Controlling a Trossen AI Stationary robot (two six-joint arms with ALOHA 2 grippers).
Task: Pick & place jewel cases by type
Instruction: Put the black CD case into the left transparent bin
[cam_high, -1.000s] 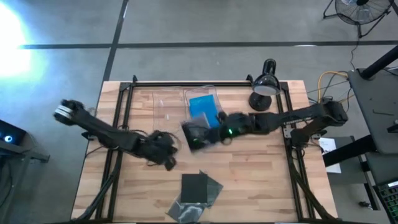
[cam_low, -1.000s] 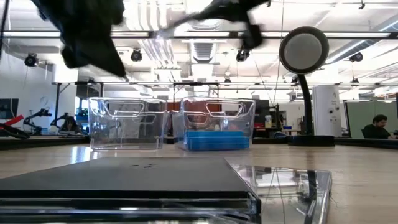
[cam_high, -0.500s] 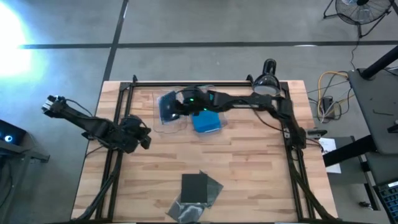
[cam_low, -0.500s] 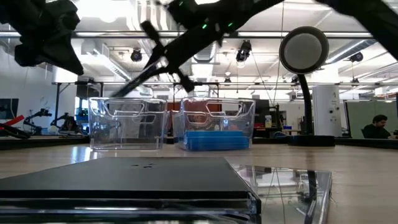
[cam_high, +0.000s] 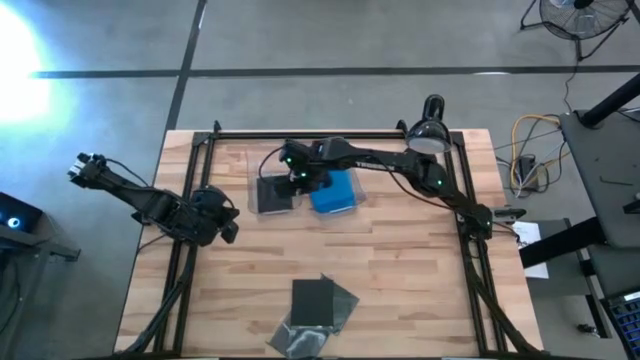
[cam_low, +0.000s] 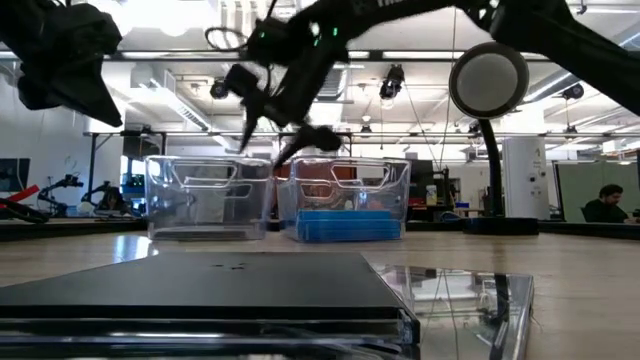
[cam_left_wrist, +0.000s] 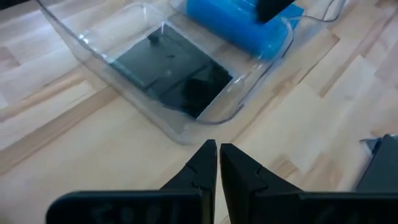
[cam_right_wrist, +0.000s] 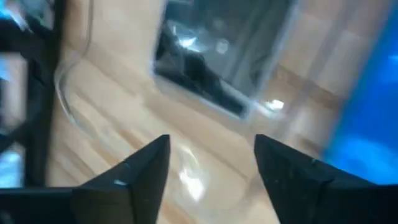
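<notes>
A dark grey jewel case lies flat on the bottom of the left clear tray. Blue jewel cases are stacked in the right clear tray. More dark cases lie piled at the table's near edge. My right gripper hovers open just above the left tray, touching nothing. My left gripper waits shut over the table's left side, pointing at the trays.
A desk lamp stands at the far right corner. Clear cases lie under and beside the dark pile at the near edge. Bare wood spreads between the trays and that pile. Black frame rails run along the table's sides.
My right gripper has carried a dark case from the table's middle toward the far edge and left, over the left tray, then opened and let go; the case now lies flat in that tray. My left gripper has drawn back toward the table's left edge.
</notes>
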